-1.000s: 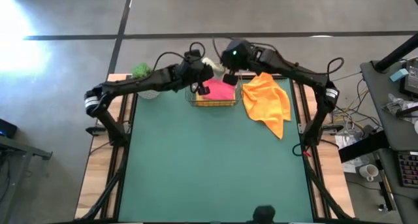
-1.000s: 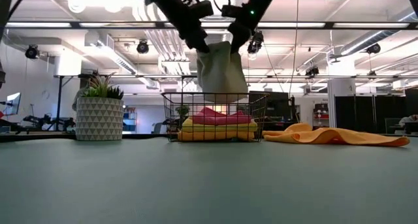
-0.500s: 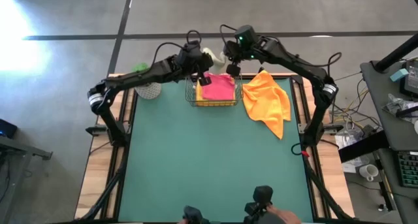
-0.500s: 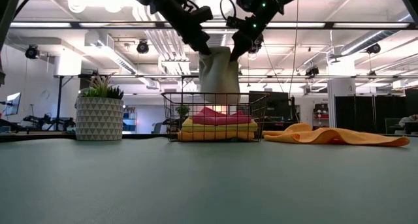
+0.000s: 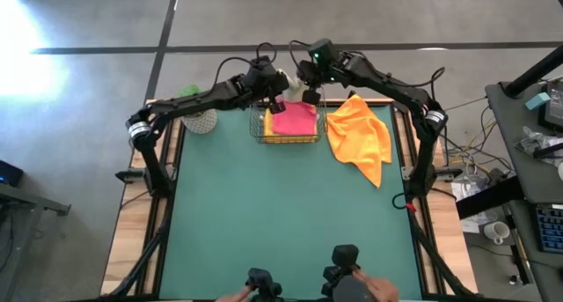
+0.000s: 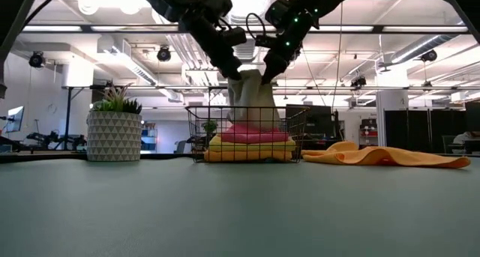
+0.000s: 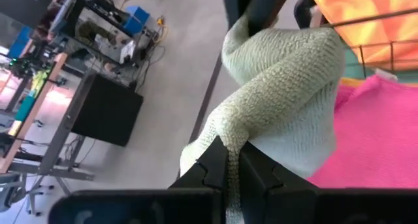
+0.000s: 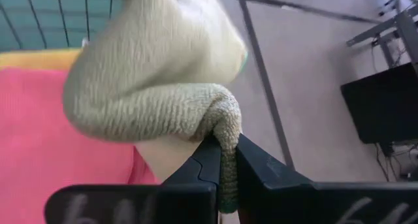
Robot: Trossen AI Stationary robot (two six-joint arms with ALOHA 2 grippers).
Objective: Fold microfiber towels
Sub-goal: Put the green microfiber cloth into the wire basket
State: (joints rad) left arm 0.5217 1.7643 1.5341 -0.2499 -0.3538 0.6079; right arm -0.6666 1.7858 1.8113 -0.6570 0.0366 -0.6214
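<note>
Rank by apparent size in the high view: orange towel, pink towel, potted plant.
1. orange towel, spread out on the table, clearly largest.
2. pink towel, folded in the basket.
3. potted plant, partly under the left arm; unsure.

Pale sage towel (image 6: pixel 253 96): lower part hidden behind the wire mesh basket (image 6: pixel 247 135) in the low view; nearly covered from above by the two arms. Yellow towel (image 6: pixel 250 144) and orange towel (image 6: pixel 247 156) in the basket: seen only as edges under the pink towel (image 5: pixel 294 119). Potted plant (image 5: pixel 195 104): partly covered by the left arm from above. Hands at the near table edge (image 5: pixel 374 291): cut off by the frame.
</note>
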